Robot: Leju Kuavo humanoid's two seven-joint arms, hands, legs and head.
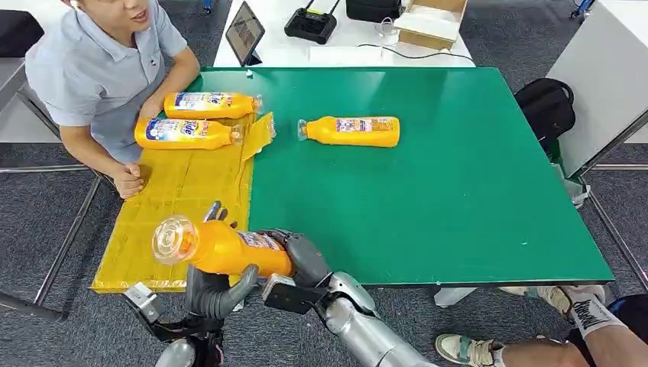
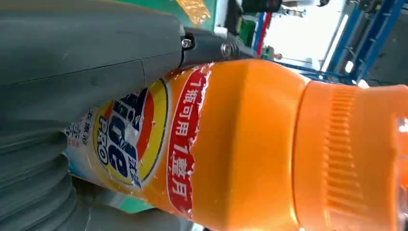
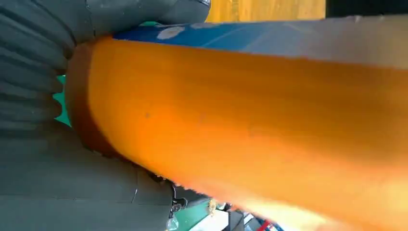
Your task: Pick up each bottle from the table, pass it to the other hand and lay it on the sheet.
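Green surface fills the middle of the head view, with a yellow sheet laid along its left side. Nearest, above the sheet's front corner, an orange bottle is held lying sideways, cap end pointing left. The left robot hand wraps it from below at mid-body, while the right robot hand clasps its base end, so both grip it together. Farther back, two more bottles lie on the sheet beside a seated person. Another bottle lies on bare green, just right of the sheet.
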